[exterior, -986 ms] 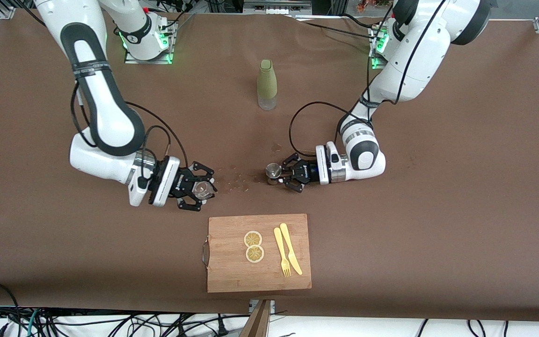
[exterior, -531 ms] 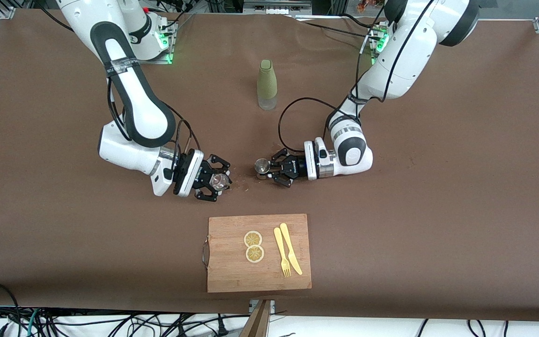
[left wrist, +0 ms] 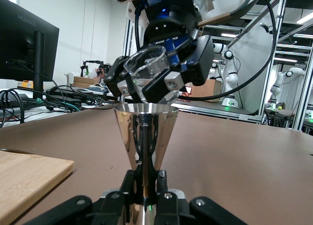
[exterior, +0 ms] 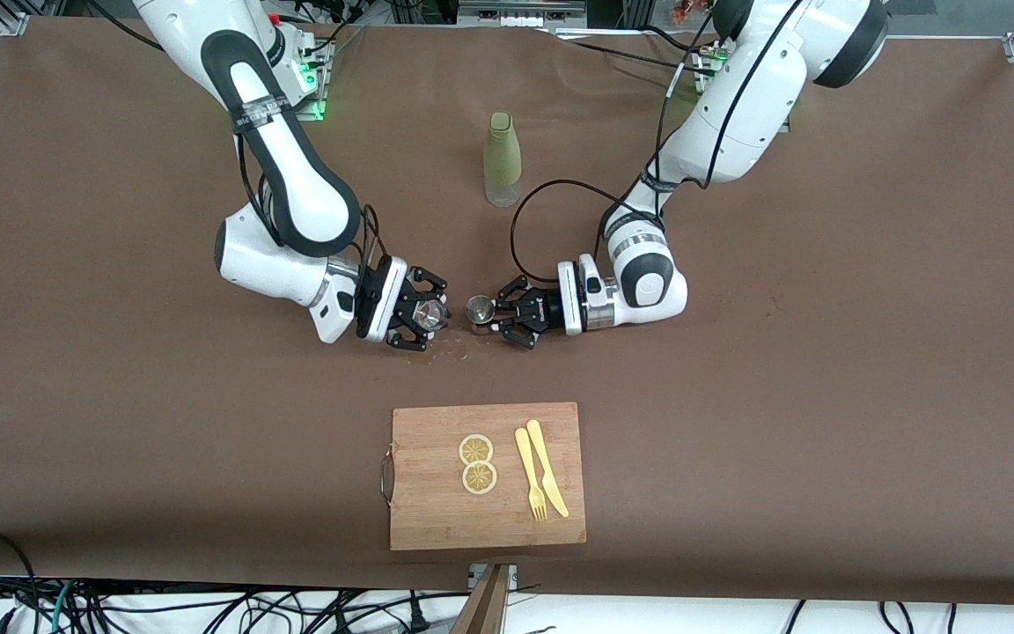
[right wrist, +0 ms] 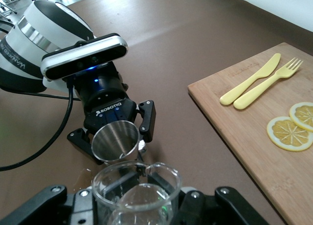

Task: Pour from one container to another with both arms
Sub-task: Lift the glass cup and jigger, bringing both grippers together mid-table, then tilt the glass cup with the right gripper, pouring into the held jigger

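Right pincer (exterior: pixel 419 313) clamps a clear glass cup (exterior: pixel 429 312); left pincer (exterior: pixel 500 315) clamps a steel jigger (exterior: pixel 478 310), both over mid-desk (exterior: pixel 120 423). Mouths face upward, with a gap between them. In the left wrist view, the glass lip sits just above the jigger's rim, so tipping should follow.

Polished metal cup (right wrist: pixel 115 141), clear glossy glass beaker (right wrist: pixel 137 187), matt brown table (exterior: pixel 824 370), grainy wooden board (exterior: pixel 437 502).

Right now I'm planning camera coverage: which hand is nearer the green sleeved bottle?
Left. The left hand, gripping a steel cone-shaped cup, sits slightly closer to the green sleeved bottle; the right hand, gripping a clear glass beaker, sits toward the right arm's end.
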You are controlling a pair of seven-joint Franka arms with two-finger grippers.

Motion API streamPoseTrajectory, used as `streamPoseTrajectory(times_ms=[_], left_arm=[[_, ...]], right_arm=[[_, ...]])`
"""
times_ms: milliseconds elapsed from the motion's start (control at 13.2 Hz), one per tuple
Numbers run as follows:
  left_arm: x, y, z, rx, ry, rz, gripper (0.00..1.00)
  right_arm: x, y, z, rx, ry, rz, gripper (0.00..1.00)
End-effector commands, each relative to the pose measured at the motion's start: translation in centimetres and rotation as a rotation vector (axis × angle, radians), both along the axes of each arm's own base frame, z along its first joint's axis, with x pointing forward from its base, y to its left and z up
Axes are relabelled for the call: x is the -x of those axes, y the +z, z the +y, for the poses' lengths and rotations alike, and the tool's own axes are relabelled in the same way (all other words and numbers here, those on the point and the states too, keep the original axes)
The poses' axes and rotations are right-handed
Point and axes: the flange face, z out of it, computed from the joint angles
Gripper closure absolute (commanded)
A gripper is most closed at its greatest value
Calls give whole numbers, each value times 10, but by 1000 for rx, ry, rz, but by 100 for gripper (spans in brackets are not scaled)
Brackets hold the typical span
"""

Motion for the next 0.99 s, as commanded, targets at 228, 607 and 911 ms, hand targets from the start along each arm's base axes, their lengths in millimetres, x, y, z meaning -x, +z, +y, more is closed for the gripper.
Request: streamPoseTrajectory(times_ms=[228, 607, 911], left_arm=[[1, -4, -17, -16, 28, -55, 100], [2, -4, -21, -27, 26, -58, 100], [2, -7, -21, -27, 26, -56, 100]], right_arm=[[24, 3, -15, 29, 42, -36, 82], [30, -1, -8, 52, 59, -44, 82], [25, 8, -6, 103, 81, -57, 82]])
